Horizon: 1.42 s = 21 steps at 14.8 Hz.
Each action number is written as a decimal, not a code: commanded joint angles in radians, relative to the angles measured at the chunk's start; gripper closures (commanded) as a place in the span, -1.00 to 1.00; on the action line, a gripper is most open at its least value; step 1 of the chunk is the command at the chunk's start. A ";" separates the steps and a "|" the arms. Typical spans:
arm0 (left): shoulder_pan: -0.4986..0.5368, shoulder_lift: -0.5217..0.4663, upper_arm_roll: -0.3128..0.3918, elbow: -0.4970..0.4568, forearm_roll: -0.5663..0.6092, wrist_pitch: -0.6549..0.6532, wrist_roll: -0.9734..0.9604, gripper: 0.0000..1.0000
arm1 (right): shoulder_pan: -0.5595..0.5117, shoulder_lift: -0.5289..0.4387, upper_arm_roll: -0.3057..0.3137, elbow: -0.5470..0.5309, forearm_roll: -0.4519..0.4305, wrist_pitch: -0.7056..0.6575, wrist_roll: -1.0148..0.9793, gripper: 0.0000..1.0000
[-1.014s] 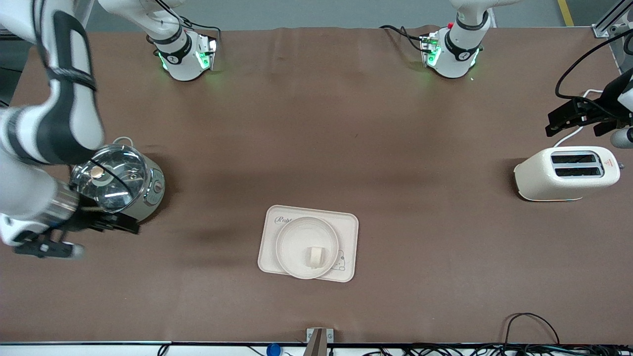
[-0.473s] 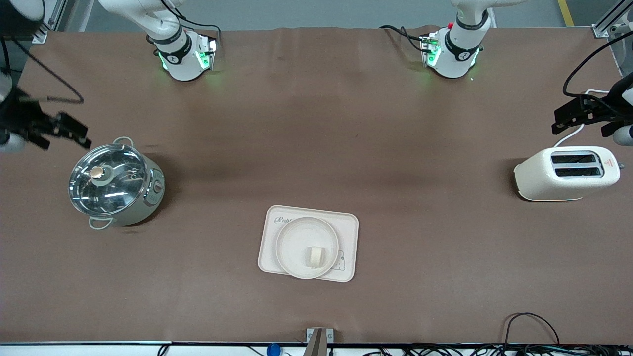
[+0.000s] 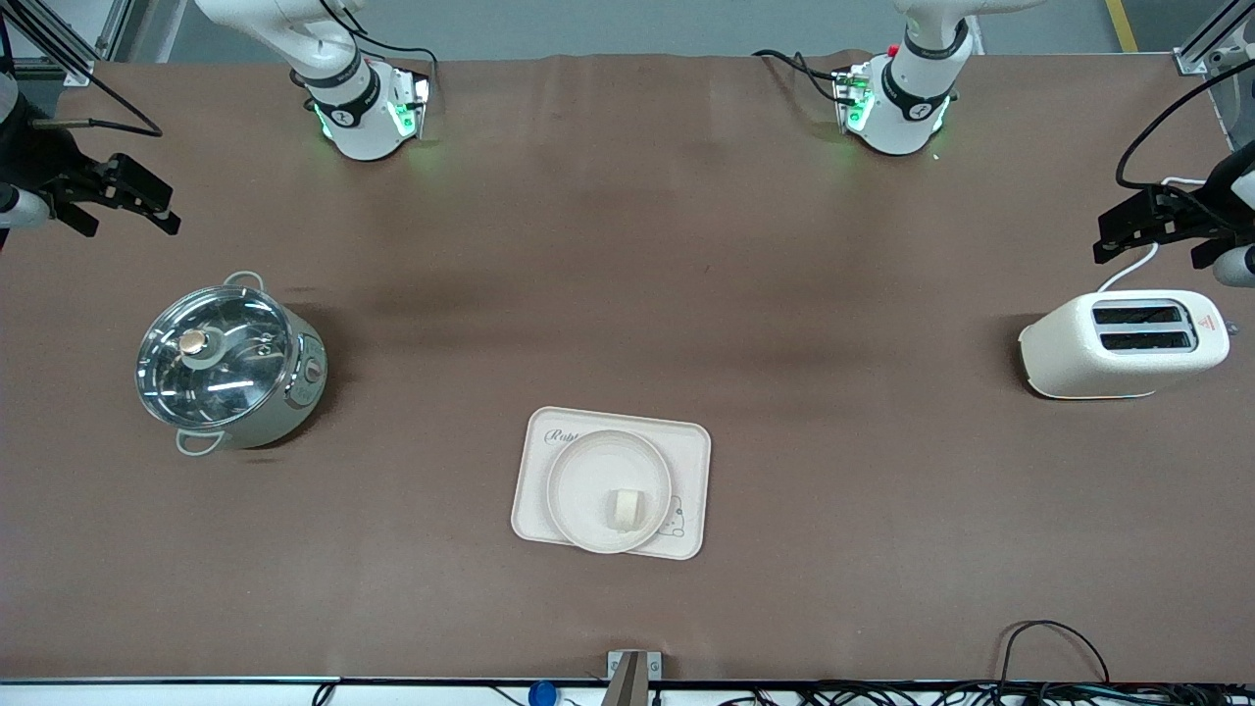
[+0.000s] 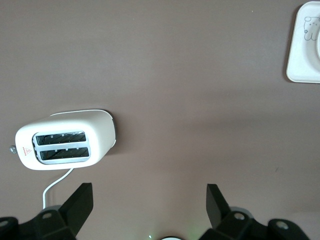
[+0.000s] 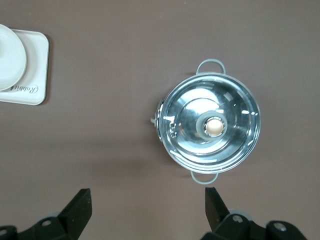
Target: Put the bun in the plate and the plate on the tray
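Since the earlier frames the right gripper (image 3: 137,201) has swung up from beside the pot (image 3: 230,368) to the desk (image 3: 627,245) edge. Both it and the left gripper (image 3: 1142,230) hang with fingers spread, empty. The bun (image 3: 625,510) lies in the plate (image 3: 588,471) on the tray (image 3: 691,461); the task looks done.

Left pincer (image 3: 1157,237) raised, fingers spread (empty), right pincer (image 3: 118,201) likewise

Cream tray (image 3: 689,461) with bunny print, cream-white plate (image 3: 588,476), brown table (image 3: 627,275).

Bun (image 3: 623,509) in plate (image 3: 588,461) — on tray (image 3: 690,461).
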 commanded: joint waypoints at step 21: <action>0.003 -0.014 0.018 -0.004 -0.008 -0.018 0.053 -1.00 | -0.026 0.223 0.004 0.298 -0.026 -0.011 0.004 -1.00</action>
